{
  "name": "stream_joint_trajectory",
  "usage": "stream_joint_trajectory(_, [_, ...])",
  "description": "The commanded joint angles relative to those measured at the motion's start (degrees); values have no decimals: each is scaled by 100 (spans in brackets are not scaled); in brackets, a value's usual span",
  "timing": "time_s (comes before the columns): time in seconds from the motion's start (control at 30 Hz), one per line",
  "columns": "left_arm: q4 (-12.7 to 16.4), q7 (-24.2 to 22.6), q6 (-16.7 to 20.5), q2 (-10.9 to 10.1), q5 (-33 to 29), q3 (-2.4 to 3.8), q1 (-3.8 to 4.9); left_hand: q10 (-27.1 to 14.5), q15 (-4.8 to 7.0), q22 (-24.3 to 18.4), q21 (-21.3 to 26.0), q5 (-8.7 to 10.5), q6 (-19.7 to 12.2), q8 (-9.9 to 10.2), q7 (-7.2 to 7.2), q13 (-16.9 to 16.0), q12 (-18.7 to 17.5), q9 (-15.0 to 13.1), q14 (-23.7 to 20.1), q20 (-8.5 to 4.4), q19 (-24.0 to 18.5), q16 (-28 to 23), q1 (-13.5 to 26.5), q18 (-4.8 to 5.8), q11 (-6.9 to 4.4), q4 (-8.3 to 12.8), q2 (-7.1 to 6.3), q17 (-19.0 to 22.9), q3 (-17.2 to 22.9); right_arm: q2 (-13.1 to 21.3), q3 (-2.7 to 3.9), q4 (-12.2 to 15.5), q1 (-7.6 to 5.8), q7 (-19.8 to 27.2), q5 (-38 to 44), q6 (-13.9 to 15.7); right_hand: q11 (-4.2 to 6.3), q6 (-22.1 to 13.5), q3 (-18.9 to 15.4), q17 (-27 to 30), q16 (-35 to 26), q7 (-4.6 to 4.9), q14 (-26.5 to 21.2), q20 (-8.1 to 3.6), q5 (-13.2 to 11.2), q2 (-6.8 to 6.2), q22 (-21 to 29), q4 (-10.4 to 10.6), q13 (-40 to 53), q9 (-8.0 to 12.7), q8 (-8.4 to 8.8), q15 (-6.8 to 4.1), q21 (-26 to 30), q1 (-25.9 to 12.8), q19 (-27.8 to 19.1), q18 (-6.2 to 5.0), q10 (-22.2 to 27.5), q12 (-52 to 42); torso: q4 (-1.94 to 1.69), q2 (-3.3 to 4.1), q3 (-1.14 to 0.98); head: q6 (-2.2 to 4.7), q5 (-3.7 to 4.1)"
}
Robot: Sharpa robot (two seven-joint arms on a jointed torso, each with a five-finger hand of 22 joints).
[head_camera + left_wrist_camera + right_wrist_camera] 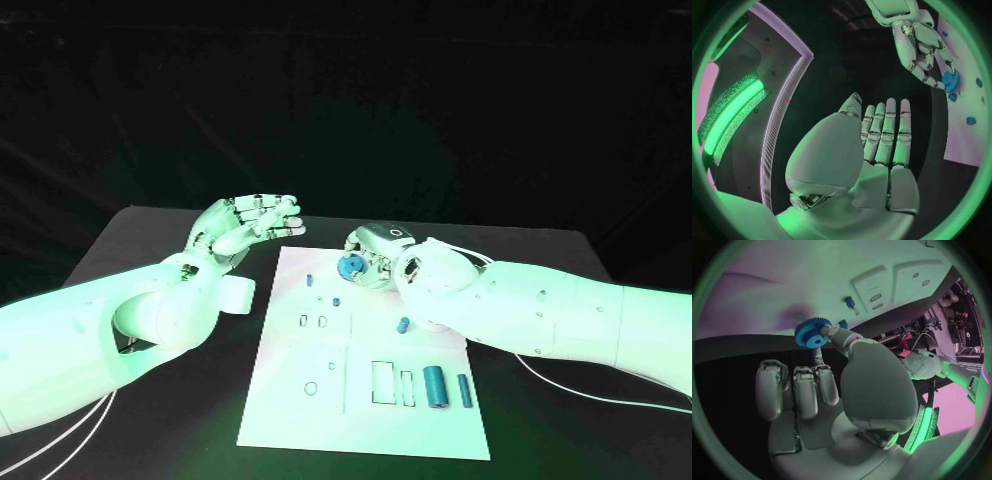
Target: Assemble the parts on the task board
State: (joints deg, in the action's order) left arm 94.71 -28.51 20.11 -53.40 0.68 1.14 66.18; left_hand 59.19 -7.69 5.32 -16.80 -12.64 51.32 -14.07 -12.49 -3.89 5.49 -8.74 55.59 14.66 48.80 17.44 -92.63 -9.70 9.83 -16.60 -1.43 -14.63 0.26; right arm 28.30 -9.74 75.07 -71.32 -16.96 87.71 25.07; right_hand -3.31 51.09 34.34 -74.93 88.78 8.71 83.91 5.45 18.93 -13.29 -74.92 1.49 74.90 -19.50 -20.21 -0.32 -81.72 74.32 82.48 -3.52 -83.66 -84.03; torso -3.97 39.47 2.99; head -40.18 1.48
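Note:
The white task board (289,400) lies in the middle of the black table. My right hand (381,255) hovers over the board's far end and pinches a blue gear (349,265) (812,333) between thumb and a finger; the same gear (951,81) shows in the left wrist view. My left hand (248,222) (879,135) is raised beside the board's far left corner, fingers apart, holding nothing. On the board lie two blue cylinders (434,387) (466,390) near the front right, a small blue piece (402,324) mid-board, and small blue pegs (309,281).
The board carries rectangular recesses (384,382) and small holes (312,388). Black table (159,400) stretches on both sides of the board. White cables (577,392) trail from my right arm across the table.

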Motion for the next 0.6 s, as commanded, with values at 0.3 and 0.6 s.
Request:
stream_joint_trajectory(0.3, [-15, -11, -150, 56, -16, 5, 8, 56, 2, -8, 38, -14, 20, 35, -17, 3, -28, -6, -50, 18, -13, -34, -57, -85, 0, 1, 10, -13, 42, -358, 1, -346, 175, -240, 249, 24, 10, 162, 17, -1161, 28, -67, 536, 2, 22, 9, -432, -10, 747, -96, -44, -41, -12, -50, 26, 70, -106, -37, -7, 9, 3, -20, -15])
stream_joint_trajectory(0.6, [-23, -3, -154, 60, -16, 5, 8, 56, 2, -8, 38, -14, 20, 35, -17, 3, -28, -6, -50, 18, -13, -34, -57, -85, 0, 1, 10, -13, 42, -482, 1, -466, 243, -228, 238, -38, 10, 161, 17, -1164, 29, -67, 537, 1, 22, 6, -427, -10, 747, -97, -41, -42, -7, -56, 23, 68, -107, -37, 13, 2, -9, -43, -35])
